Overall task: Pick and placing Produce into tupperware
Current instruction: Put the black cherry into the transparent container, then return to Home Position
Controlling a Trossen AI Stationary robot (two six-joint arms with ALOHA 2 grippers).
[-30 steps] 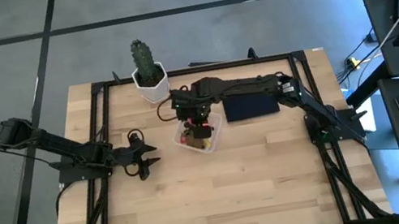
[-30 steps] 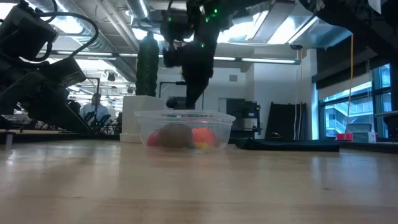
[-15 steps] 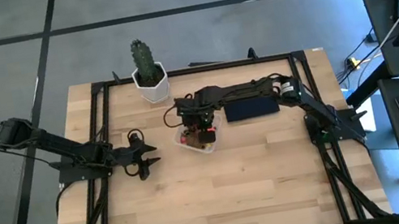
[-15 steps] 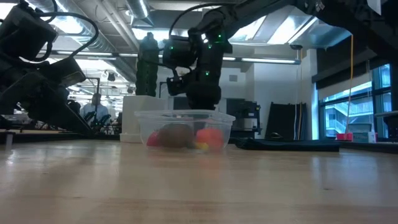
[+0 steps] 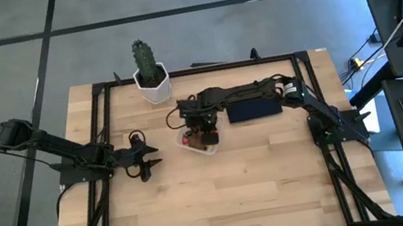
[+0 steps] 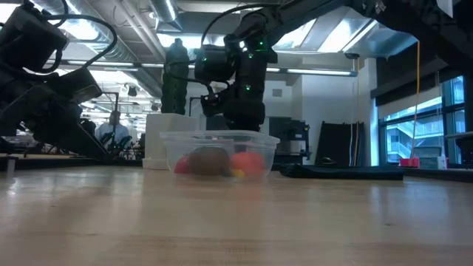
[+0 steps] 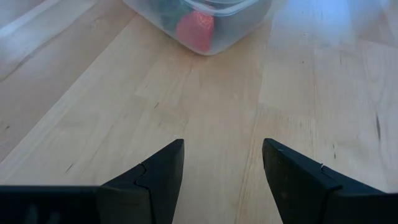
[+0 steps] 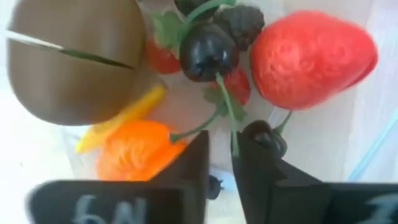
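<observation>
Overhead, I log the tupperware [image 5: 199, 139] mid-table, beside the navy mat [image 5: 253, 109] and near the cactus pot [image 5: 152, 84]; my right gripper [image 5: 206, 131] sits over it, my left gripper [image 5: 151, 157] waits well apart.

Low view: brown lump [image 6: 209, 160], red piece [image 6: 248, 162] inside the container.

Left wrist: fingers [image 7: 161, 178] parted, holding nothing.

Right wrist: jaws narrowly apart around a green stem [image 8: 231, 115]; grip uncertain. Strawberry [image 8: 311, 59], dark berry [image 8: 208, 52], orange ball [image 8: 134, 150], yellow sliver [image 8: 122, 117] below.

No readable text, labels or brands; blurred marks on right wrist mount illegible.
</observation>
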